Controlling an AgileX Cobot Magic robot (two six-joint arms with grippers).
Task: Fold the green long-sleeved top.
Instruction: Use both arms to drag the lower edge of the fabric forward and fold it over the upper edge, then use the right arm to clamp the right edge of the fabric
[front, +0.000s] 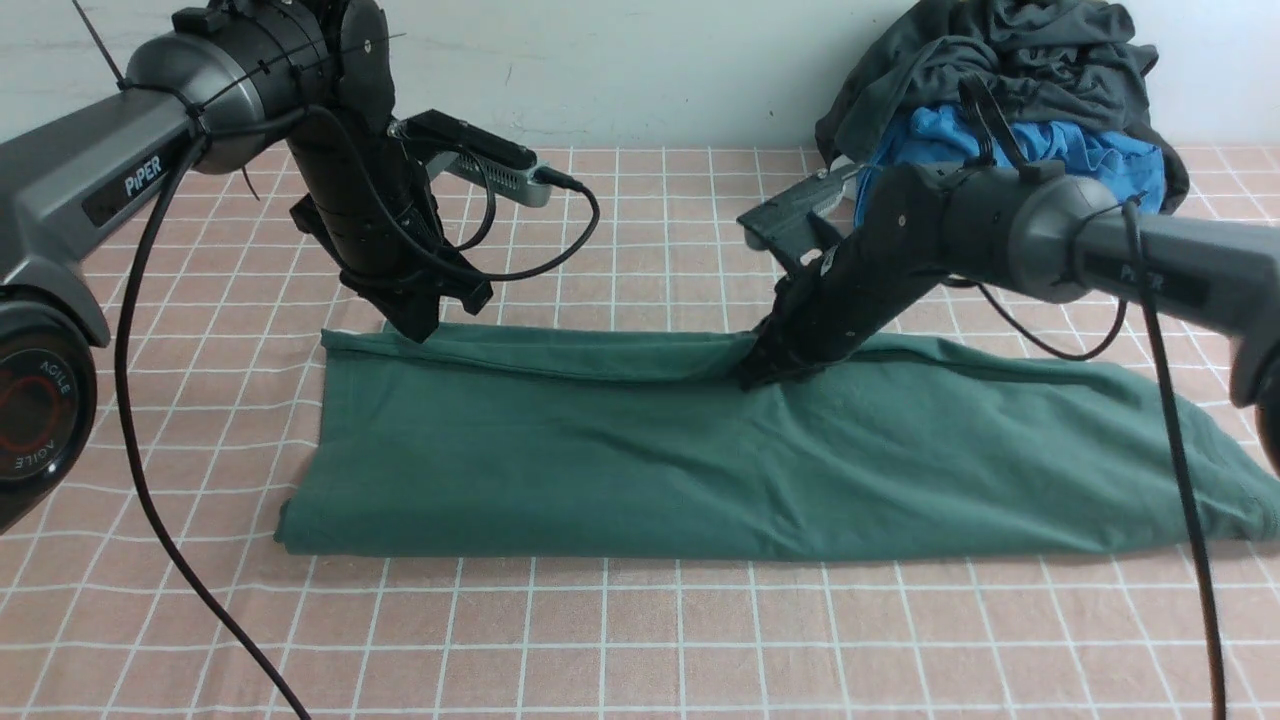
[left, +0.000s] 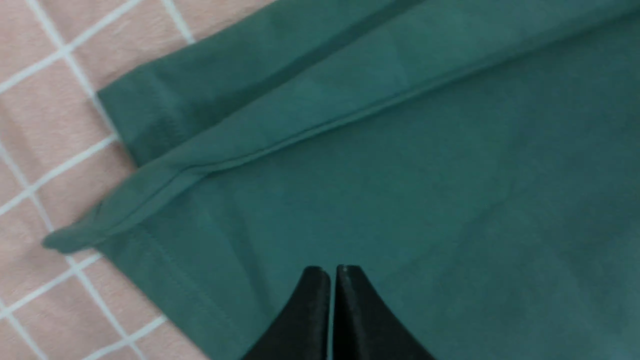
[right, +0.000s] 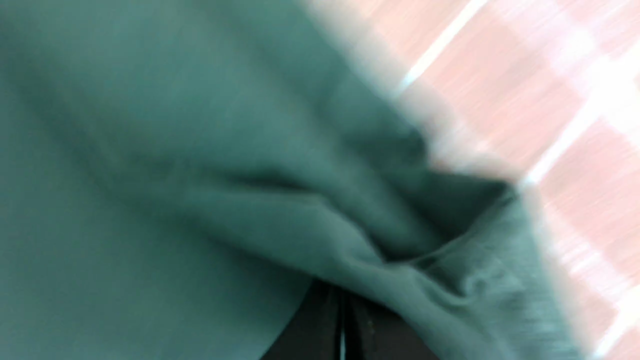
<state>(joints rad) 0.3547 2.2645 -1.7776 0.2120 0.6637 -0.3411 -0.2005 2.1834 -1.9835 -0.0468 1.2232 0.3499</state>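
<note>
The green long-sleeved top lies on the table as one long band, doubled over lengthwise, with its layered edges along the far side. My left gripper is just above the band's far left corner. In the left wrist view it is shut, with nothing between the fingers and only the green cloth below. My right gripper presses into the far edge near the middle. Its jaws are shut, and a bunched fold of the top covers the tips. I cannot see whether cloth is pinched there.
A heap of a dark grey garment over a bright blue one sits at the back right by the wall. The pink checked tablecloth covers the table. Black cables hang from both arms across the front.
</note>
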